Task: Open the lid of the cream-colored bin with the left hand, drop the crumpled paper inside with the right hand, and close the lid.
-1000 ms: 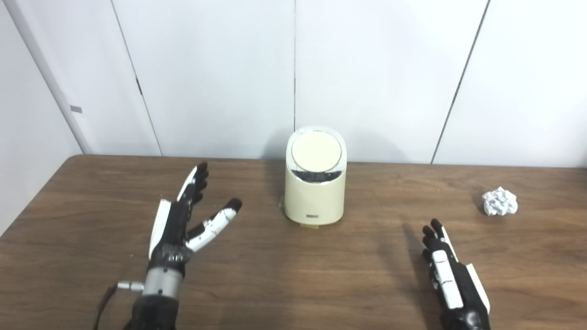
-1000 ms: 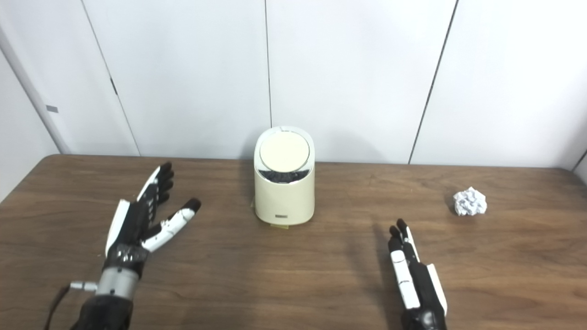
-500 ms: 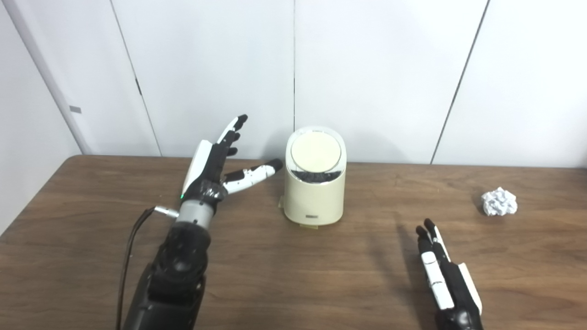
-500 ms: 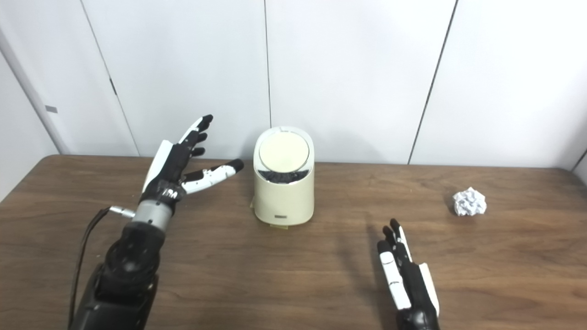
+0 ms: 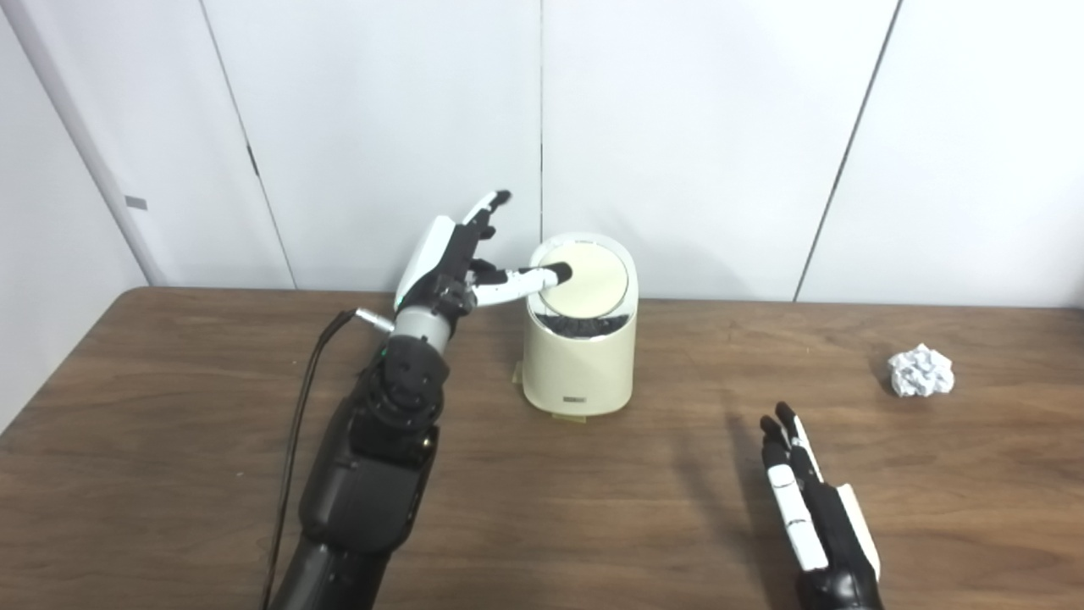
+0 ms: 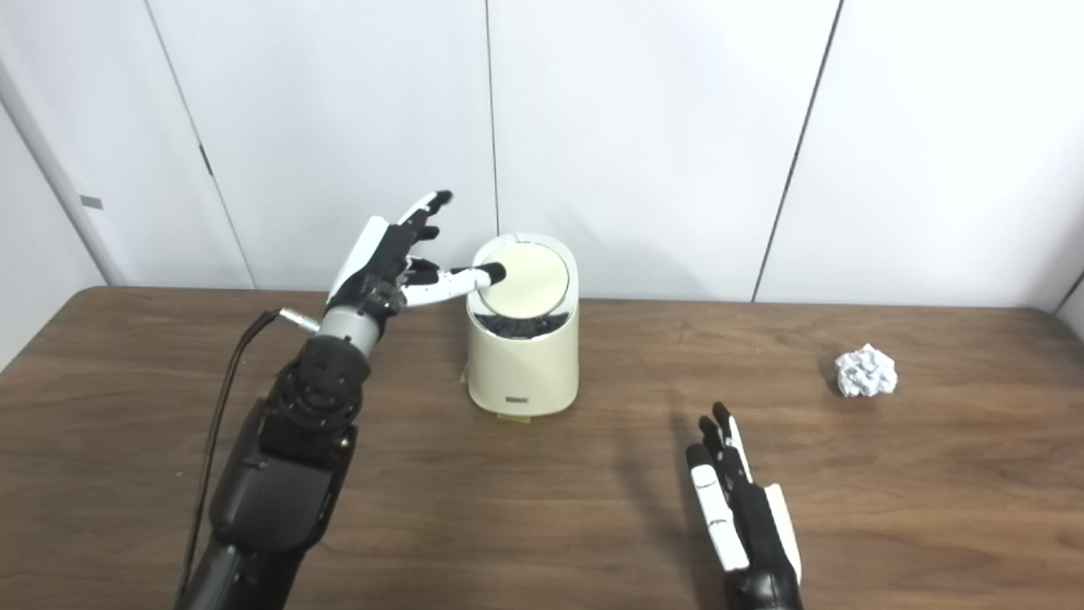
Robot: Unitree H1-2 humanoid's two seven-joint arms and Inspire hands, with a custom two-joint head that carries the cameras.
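Cream-colored bin (image 5: pixel 579 347) at frame centre, lid (image 5: pixel 586 283) down. Left hand (image 5: pixel 453 263) spread, empty, thumb tip at lid's left edge. Right hand (image 5: pixel 815 521) flat, empty, lower right. Crumpled paper (image 5: pixel 920 371) far right on surface (image 5: pixel 542 508): probably light, soft, easily pinched anywhere.

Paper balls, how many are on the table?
1. The crumpled paper lies on the table, far right, apart from the cream bin and both hands. The bin's lid is shut, so its inside is hidden.
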